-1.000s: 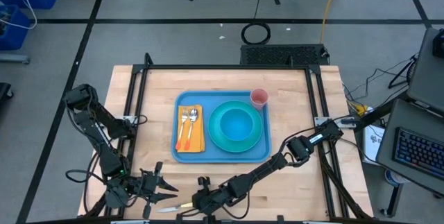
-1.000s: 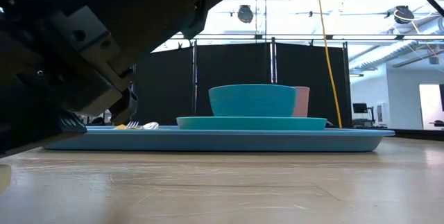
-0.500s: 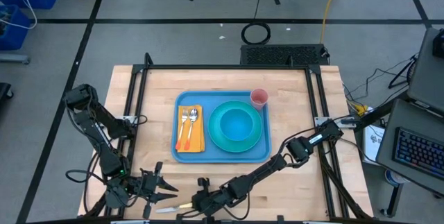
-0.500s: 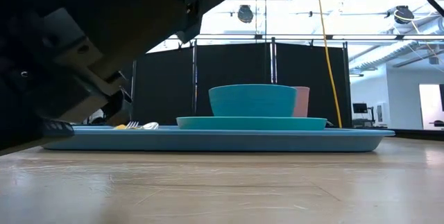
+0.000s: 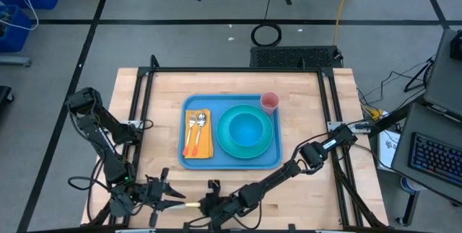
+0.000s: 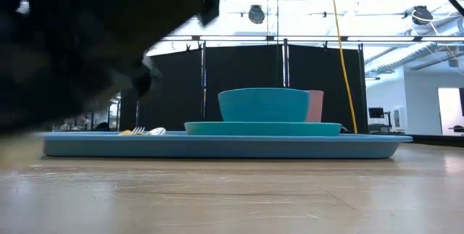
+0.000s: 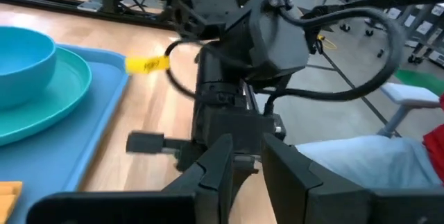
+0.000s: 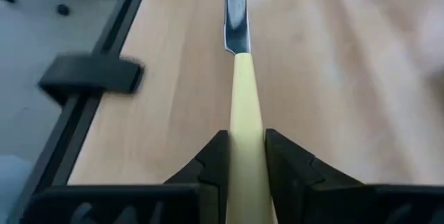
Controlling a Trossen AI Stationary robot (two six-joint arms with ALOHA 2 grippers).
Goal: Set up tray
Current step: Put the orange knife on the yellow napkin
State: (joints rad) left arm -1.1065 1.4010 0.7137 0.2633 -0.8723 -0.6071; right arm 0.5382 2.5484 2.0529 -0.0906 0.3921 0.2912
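Your right gripper (image 8: 242, 156) is clamped on the yellow handle of a knife (image 8: 239, 64), the blade running straight out ahead of the fingers, which keeps the tool in line with the wrist so you can lay it flat once you reach the setting. In the high view this gripper (image 5: 204, 205) sits at the table's near edge, about 6 o'clock from the tray (image 5: 189, 160), which lies mid-table. The tray already carries an orange napkin (image 5: 206, 146) with a fork (image 5: 192, 128) and a spoon (image 5: 201, 121) at its 9 o'clock side, a turquoise plate (image 5: 225, 145) with a bowl (image 5: 247, 127) in it at centre, and a pink cup (image 5: 269, 102) at the 1 o'clock corner; the knife looks like the missing piece, probably meant for the napkin. Your left gripper (image 5: 164, 192) waits just at 9 o'clock of the right one, fingers narrowly apart and gripping nothing. Mind it: it is close to the knife's tip. Lifting toward 12 o'clock, the tray's raised rim is what stands between you and the napkin.
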